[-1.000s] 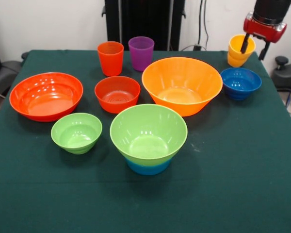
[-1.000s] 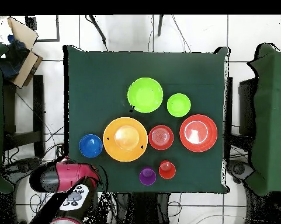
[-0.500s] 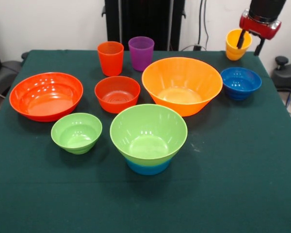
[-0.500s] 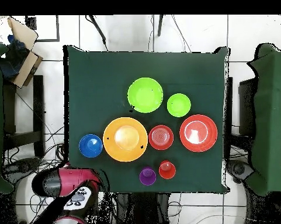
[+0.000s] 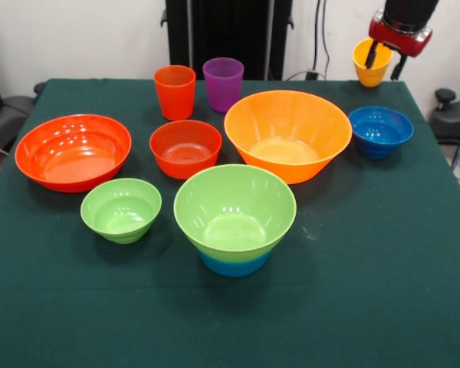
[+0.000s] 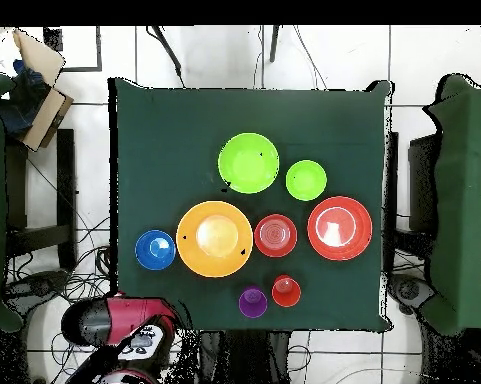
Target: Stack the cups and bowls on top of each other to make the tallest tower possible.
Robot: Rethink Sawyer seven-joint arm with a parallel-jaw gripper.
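1. Yellow cup [image 5: 369, 64] hangs in the air beyond the table's [image 5: 383, 307] far right corner, carried by the gripper [image 5: 385, 59], well above the cloth.
2. One dark finger [image 5: 371, 55] goes down inside the cup's mouth and the other sits outside its wall; the fingers are set wide, with the rim between them.
3. The cup is close to upright, mouth up, its long axis roughly vertical.
4. Just below and in front of it the dark blue bowl [image 5: 380, 131] stands on the cloth, open side up.
5. The tower [image 5: 234, 218] is near the middle front: a light green bowl nested in a light blue bowl [image 5: 234, 264], both mouths up.
6. The large yellow-orange bowl [image 5: 288, 135] stands behind it; the medium red-orange bowl [image 5: 185, 148], large red-orange bowl [image 5: 73, 151] and small green bowl [image 5: 121, 208] lie to the left.
7. The orange-red cup [image 5: 175, 92] and purple cup [image 5: 223, 83] stand upright side by side at the far edge.
8. I can read no writing on any piece.
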